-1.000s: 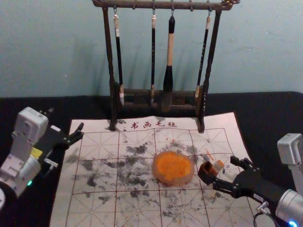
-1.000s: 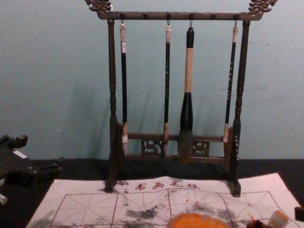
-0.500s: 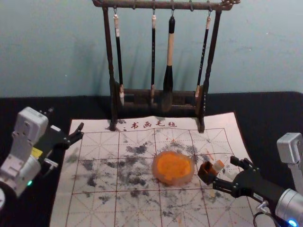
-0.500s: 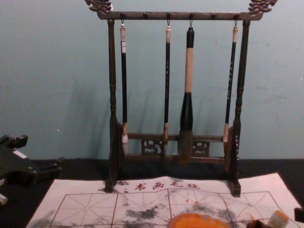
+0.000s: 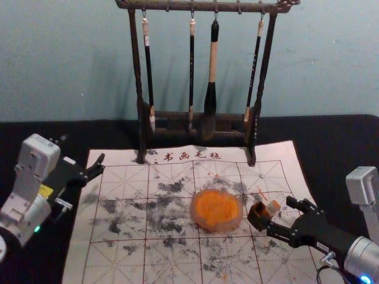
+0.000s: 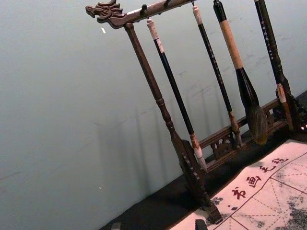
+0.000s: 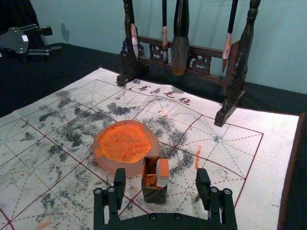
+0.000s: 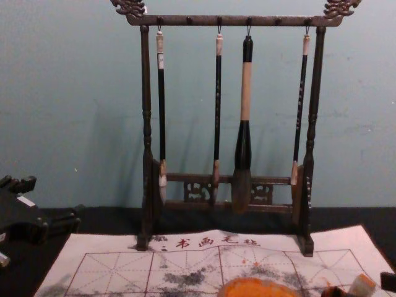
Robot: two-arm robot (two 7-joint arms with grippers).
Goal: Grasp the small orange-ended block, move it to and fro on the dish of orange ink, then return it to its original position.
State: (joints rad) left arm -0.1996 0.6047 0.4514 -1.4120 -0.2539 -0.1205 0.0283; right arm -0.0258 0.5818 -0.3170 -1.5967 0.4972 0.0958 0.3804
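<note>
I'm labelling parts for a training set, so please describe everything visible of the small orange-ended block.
The small block has a pale, whitish body and a flat orange end facing upward. Its material is unclear. It tilts in the head view, set in or against a small dark, open-topped box, which hides its lower part, on the right of the orange ink dish. The right gripper's open fingers stand either side with gaps, not touching it.

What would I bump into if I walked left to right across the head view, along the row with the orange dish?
Left tool → dish of orange ink → box with the block in it → right tool.
</note>
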